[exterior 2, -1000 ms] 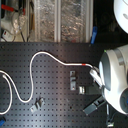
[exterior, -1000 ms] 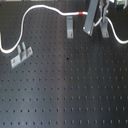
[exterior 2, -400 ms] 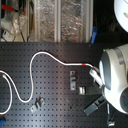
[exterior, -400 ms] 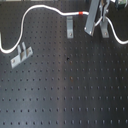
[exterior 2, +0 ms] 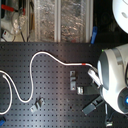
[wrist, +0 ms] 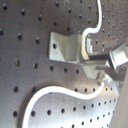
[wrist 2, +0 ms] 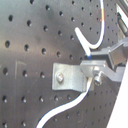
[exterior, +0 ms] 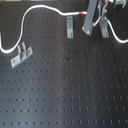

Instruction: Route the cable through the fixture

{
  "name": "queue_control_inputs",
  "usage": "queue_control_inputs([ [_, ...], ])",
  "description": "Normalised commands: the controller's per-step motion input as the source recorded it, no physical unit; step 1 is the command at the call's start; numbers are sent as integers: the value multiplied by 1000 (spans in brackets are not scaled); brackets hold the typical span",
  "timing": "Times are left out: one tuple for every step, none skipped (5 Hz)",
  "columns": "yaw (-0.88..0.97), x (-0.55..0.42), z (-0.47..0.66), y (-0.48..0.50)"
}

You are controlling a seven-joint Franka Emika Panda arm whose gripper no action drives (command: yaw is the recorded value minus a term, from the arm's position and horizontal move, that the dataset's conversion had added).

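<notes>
Cable (exterior: pixel 42 9) is snaking across the pegboard (exterior: pixel 70 85), its red band (exterior: pixel 80 10) lying just beside the gripper (exterior: pixel 95 22), which is pinching it at a clip (wrist 2: pixel 75 77). Judging by the wrist views, keeping it low and taut should seat it cleanly.

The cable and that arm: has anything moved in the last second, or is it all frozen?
The arm has shifted slightly. The end effector stays low among the clips, and the cable keeps the same curves across the board in both exterior views.
</notes>
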Motion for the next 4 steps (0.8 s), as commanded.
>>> queue_control_inputs([
  [0, -126, 2, -207],
  [0, -120, 3, -212],
  [0, -118, 5, -225],
  [0, -116, 5, -231],
])
